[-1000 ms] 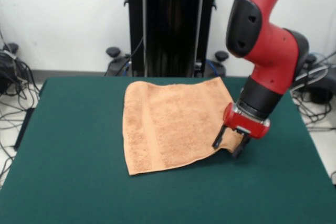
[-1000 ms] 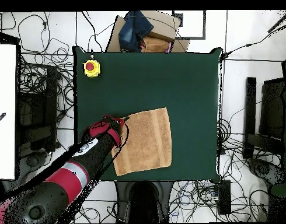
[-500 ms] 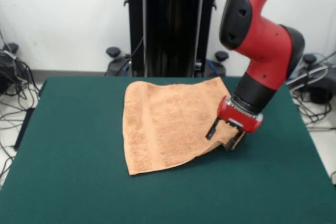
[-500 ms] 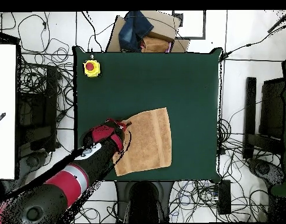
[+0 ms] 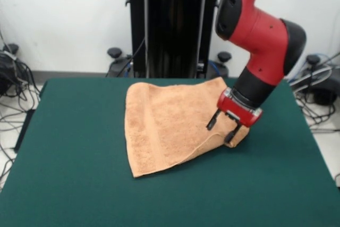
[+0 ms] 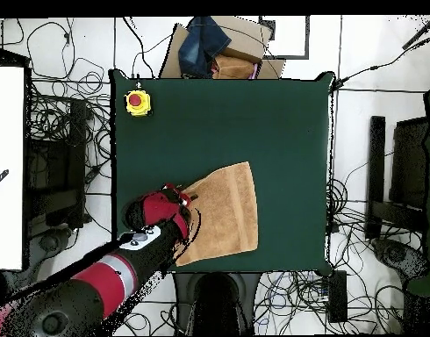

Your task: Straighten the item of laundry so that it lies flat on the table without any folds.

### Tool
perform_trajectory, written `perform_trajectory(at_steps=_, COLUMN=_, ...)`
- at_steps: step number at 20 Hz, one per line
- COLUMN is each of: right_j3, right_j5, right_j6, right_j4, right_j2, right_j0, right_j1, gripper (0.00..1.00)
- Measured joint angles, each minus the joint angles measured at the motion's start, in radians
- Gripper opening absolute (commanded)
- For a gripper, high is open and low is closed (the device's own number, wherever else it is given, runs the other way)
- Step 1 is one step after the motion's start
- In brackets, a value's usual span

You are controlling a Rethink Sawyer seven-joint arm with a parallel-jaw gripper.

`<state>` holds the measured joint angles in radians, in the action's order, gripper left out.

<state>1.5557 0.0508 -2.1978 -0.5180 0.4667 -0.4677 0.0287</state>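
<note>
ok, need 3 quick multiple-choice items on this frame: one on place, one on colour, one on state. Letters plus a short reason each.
1. Where is the gripper?
A. at the towel's corner by the arm
B. over the yellow box
C. off the table

2. What colour is the button on the yellow box?
A. blue
B. red
C. white

3. How does the towel lie?
A. fully flat
B. one corner raised at the gripper
C. rolled into a ball

Answers:
1 A: front view shows the fingers straddling that corner.
2 B: overhead view shows a red top.
3 B: that corner lifts off the green table; the rest lies spread.
</note>
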Motion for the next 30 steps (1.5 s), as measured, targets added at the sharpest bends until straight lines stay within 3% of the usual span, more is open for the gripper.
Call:
perform_trajectory(at_steps=13, right_j3=0.102, right_j5=-0.051, right_j6=0.000, right_j4=-0.055, right_j2=-0.094, right_j0=0.063, right_j1=-0.041, gripper=1.00)
perform_trajectory(at_steps=30, right_j3=0.296, right_j5=-0.295, right_j6=0.000, right_j4=-0.031, right_j2=-0.197, right_j0=0.108, right_j1=-0.086, gripper=1.00)
